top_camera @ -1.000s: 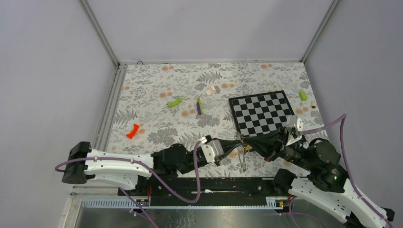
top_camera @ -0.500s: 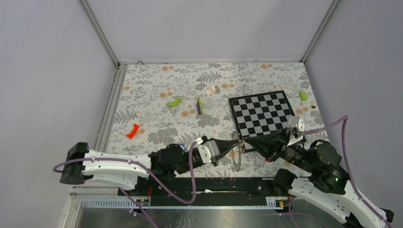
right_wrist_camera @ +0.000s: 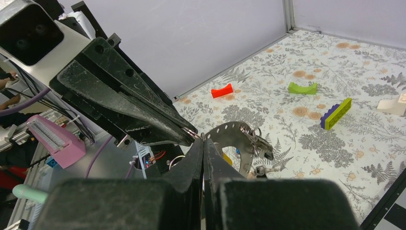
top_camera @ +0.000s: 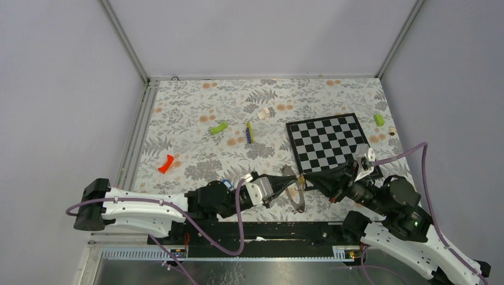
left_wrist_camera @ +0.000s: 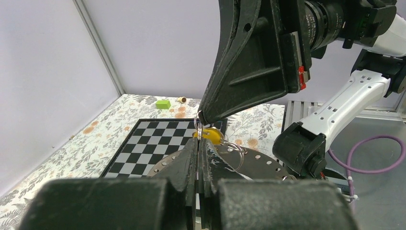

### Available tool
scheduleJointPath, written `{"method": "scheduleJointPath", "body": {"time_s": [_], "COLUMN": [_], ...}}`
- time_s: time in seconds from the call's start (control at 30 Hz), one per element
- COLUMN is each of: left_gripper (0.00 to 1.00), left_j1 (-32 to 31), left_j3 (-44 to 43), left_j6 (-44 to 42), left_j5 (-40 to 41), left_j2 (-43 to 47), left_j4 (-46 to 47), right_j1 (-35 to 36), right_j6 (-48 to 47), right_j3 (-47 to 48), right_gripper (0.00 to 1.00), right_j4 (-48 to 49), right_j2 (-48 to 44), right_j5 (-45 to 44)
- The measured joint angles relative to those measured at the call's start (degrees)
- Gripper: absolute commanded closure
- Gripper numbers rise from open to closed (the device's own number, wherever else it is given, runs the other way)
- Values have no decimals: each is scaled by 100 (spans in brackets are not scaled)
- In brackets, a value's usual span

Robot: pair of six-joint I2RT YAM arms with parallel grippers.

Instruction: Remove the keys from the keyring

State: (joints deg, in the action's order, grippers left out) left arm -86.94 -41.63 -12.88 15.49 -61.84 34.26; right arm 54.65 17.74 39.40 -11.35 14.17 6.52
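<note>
My left gripper (top_camera: 295, 180) and right gripper (top_camera: 302, 179) meet tip to tip above the table's near edge, both shut. The keyring (top_camera: 299, 202), a flat grey metal hoop with small holes, hangs tilted just below them. In the left wrist view the left gripper (left_wrist_camera: 198, 143) pinches a thin wire ring, with a yellow-tagged key (left_wrist_camera: 210, 134) and the keyring (left_wrist_camera: 258, 165) behind it. In the right wrist view the right gripper (right_wrist_camera: 203, 141) pinches a thin wire loop at the keyring (right_wrist_camera: 225, 130). Keys (right_wrist_camera: 262, 152), one with a yellow tag, dangle from it.
The checkered board (top_camera: 330, 141) lies at the right, just behind the right arm. Farther back are a lime-green block (top_camera: 218, 127), a yellow-green and purple stick (top_camera: 250, 132), a white piece (top_camera: 265, 112) and a green block (top_camera: 378, 119). A red block (top_camera: 166, 164) sits at the left.
Both grippers have shifted slightly left and stayed shut. The keyring has swung from edge-on to a tilt that shows more of its flat face.
</note>
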Motion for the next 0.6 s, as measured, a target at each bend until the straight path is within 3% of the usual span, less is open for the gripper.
{"method": "scheduleJointPath", "body": {"time_s": [0.6], "left_gripper": [100], "left_j1": [2], "left_j3": [4], "left_j6": [-81], "left_j5": [4], "left_j2": [31], "left_j4": [-15], "right_j1": [0], "right_j6": [490], "right_j3": [-240], "right_gripper": [100], "right_j4": [105], "right_j2": [4], "right_j5": [-2]}}
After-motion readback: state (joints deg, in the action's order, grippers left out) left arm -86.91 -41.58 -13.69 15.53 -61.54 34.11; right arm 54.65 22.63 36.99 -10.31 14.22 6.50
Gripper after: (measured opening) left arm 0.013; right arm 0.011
